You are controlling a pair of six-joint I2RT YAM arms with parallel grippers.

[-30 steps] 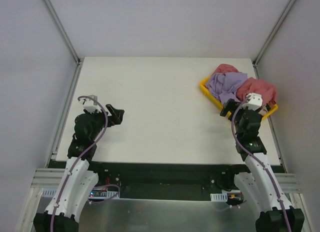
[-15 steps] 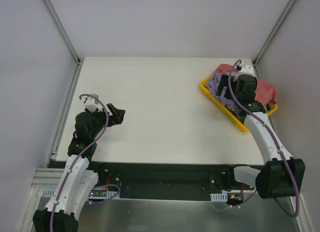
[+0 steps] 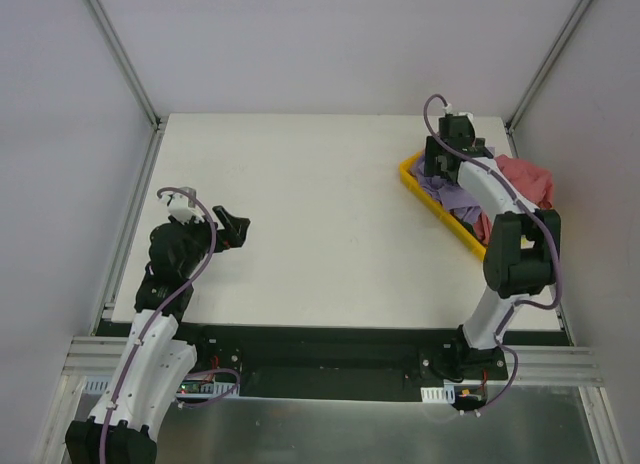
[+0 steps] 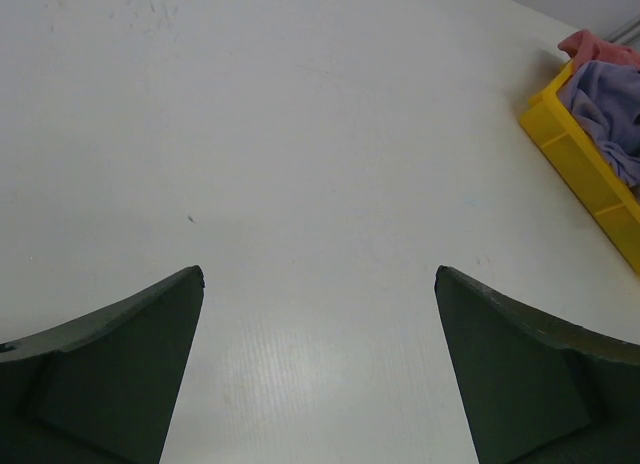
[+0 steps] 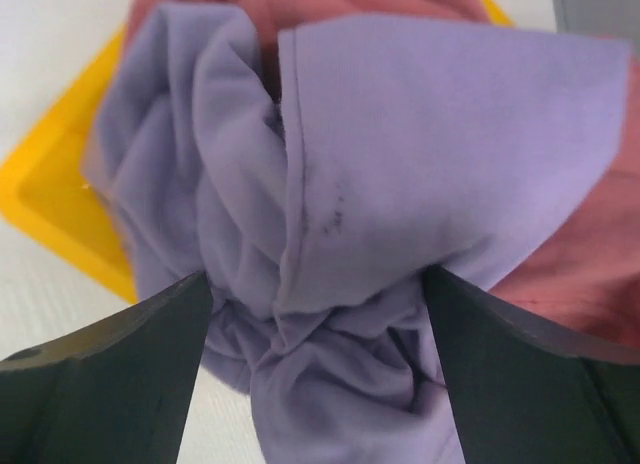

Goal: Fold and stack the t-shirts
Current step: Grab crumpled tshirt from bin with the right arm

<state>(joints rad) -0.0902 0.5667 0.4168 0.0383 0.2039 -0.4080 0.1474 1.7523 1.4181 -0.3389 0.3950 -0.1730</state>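
Right gripper (image 5: 318,276) spread wide over the lavender t-shirt (image 5: 400,164), gripping nothing.
Its fingers stand either side of the crumpled lavender cloth, which lies bunched in the yellow tray (image 5: 45,199) at the far right of the table (image 3: 320,184). The pink-red t-shirts (image 3: 528,179) are heaped beside and behind it. The left gripper (image 4: 318,282) hangs released above the table, well apart from the tray.

The lavender t-shirt (image 5: 400,164) is plain purple, with a few tiny dark specks by one seam. The pink-red t-shirts (image 3: 530,179) are plain dusty rose. At two o'clock on the white surface (image 4: 300,134), the tray (image 5: 50,199) is bright yellow. The left claw (image 4: 320,274) and right claw (image 5: 315,279) are matte black.
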